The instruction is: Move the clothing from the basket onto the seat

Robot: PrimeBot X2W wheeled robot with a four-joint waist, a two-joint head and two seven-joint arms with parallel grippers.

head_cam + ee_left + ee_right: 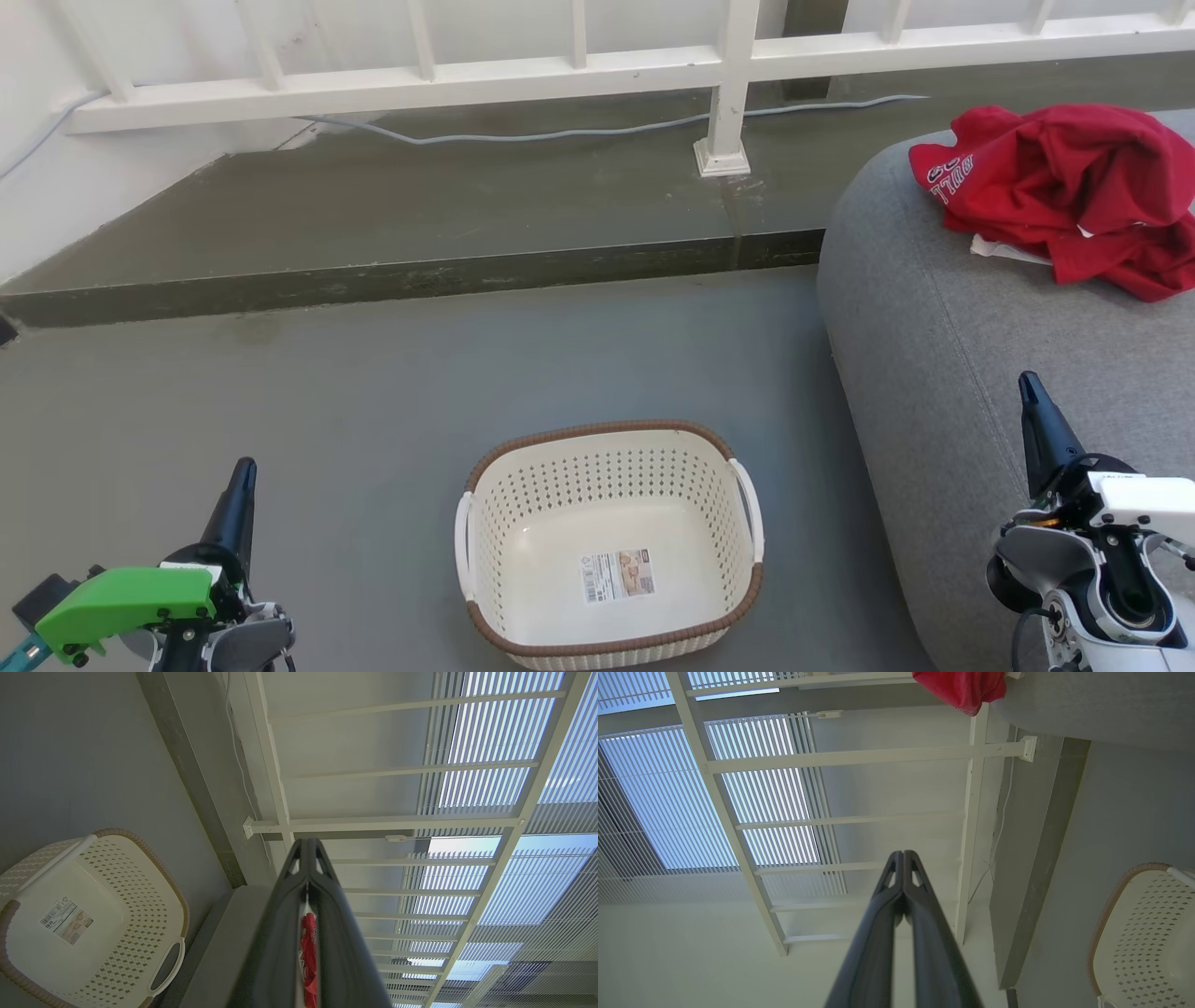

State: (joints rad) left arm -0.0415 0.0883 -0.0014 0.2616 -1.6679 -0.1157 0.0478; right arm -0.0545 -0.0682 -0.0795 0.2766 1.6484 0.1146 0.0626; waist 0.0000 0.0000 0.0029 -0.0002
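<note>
Grey concrete floor (373, 373) with a raised step, backed by one white railing (560, 70); one pale cable (560, 133) runs along its foot.

- Seat (980, 373), one: large grey cushion at the right, carrying the clothing (1074, 187) – one crumpled red heap with white lettering on its far part. Garment count cannot be told.
- Basket (597, 431), one: cream, brown rim, two side handles, standing on the floor just beside the seat. It contains one label sticker (619, 575) on its bottom.
- Left gripper (245, 464), right gripper (1029, 378), two: both with fingers pressed together, grasping nothing.

The wrist views add slatted blinds (490, 788) behind the railing. The left wrist view shows a red sliver of clothing through the slit between its fingers (336, 933).
</note>
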